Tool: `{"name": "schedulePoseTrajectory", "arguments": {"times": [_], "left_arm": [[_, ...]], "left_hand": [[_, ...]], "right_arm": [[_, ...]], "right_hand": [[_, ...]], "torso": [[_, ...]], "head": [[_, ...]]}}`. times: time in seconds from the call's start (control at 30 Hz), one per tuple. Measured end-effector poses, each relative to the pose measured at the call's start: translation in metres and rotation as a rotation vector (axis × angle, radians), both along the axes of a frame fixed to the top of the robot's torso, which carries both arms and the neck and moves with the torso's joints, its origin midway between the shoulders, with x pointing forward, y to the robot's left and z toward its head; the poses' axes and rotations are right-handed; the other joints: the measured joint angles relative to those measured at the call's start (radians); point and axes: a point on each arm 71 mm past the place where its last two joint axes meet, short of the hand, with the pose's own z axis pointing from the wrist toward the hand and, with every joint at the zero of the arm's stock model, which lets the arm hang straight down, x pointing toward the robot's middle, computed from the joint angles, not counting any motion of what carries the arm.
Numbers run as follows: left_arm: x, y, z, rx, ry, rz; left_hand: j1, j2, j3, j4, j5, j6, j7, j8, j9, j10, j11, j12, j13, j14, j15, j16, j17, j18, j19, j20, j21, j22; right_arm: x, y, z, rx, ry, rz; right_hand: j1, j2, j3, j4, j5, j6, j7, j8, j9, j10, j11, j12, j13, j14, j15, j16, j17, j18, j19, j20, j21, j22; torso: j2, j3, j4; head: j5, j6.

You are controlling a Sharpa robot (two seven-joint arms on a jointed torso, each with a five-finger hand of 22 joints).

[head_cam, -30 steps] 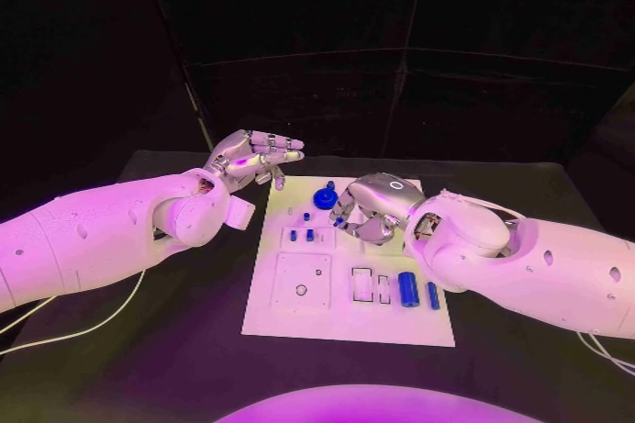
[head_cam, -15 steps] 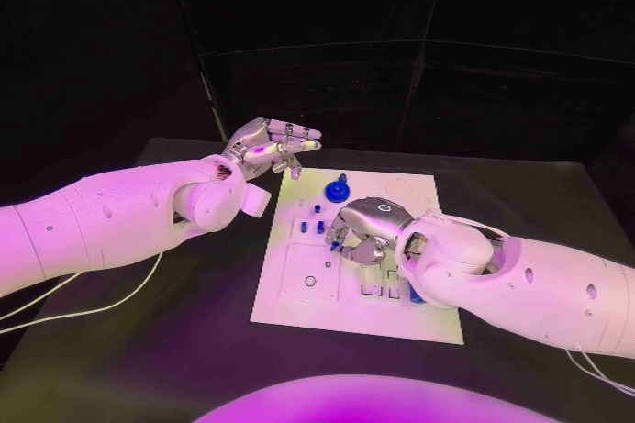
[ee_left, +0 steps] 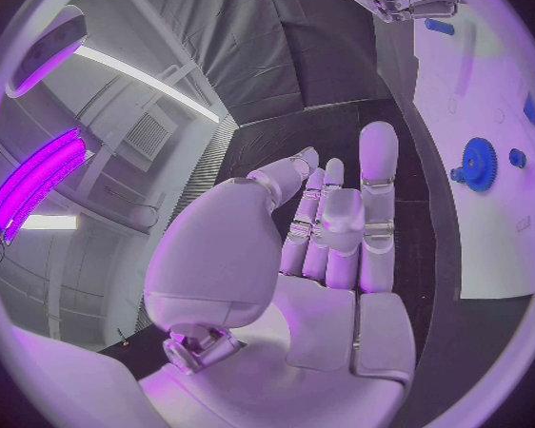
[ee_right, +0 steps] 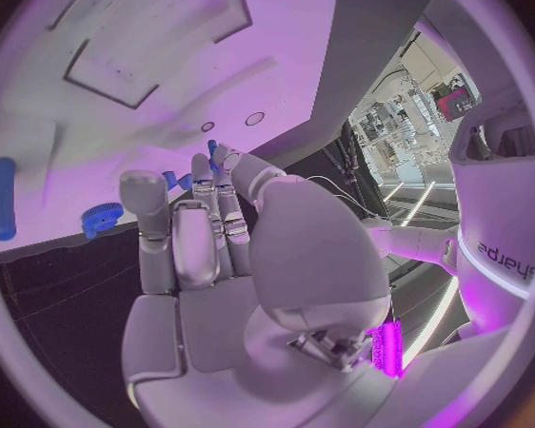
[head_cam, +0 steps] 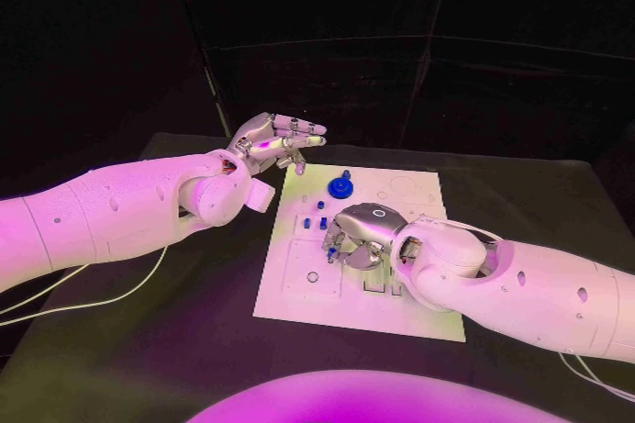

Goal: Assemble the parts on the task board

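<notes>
The white task board [head_cam: 410, 189] lies in the middle of the black table. A blue gear [head_cam: 343, 186] stands near its far end, with small blue pegs [head_cam: 308, 223] a little nearer. My right hand [head_cam: 360, 235] hangs low over the board's middle, fingers pointing down, and pinches a small blue part [head_cam: 331, 249] at its fingertips. In the right wrist view that small blue part [ee_right: 211, 145] sits between the thumb and a finger, close to the board [ee_right: 161, 86]. My left hand [head_cam: 275, 139] is raised beside the board's far left corner, fingers apart and palm [ee_left: 327, 257] bare.
The right forearm [head_cam: 516, 281] lies across the board's near right part and hides what is there. A white cable [head_cam: 80, 299] trails over the table at the left. A blue cylinder [ee_right: 4, 198] lies on the board, and the gear [ee_left: 476, 164] shows from the left wrist.
The right hand has come nearer along the board with the small blue part, from beside the gear to the board's middle. The left hand stays raised. The camera has shifted.
</notes>
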Motion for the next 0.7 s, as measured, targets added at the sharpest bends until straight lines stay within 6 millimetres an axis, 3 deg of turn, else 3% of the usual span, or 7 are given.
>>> {"name": "schedulePoseTrajectory", "arguments": {"times": [0.7], "left_arm": [[0.0006,-0.0016,-0.0006,0.001,0.005,-0.004]], "left_hand": [[0.000,0.000,0.000,0.000,0.000,0.000,0.000,0.000,0.000,0.000,0.000,0.000,0.000,0.000,0.000,0.000,0.000,0.000,0.000,0.000,-0.001,-0.001]], "right_arm": [[0.0025,0.0007,-0.0063,-0.025,0.015,0.003]], "right_hand": [[0.000,0.000,0.000,0.000,-0.006,0.002,0.002,-0.003,0.001,0.000,0.000,0.000,0.000,0.000,0.000,0.000,0.002,0.000,0.000,0.000,0.000,-0.005]], "torso": [[0.000,-0.0003,0.0000]], "head": [[0.001,-0.006]]}}
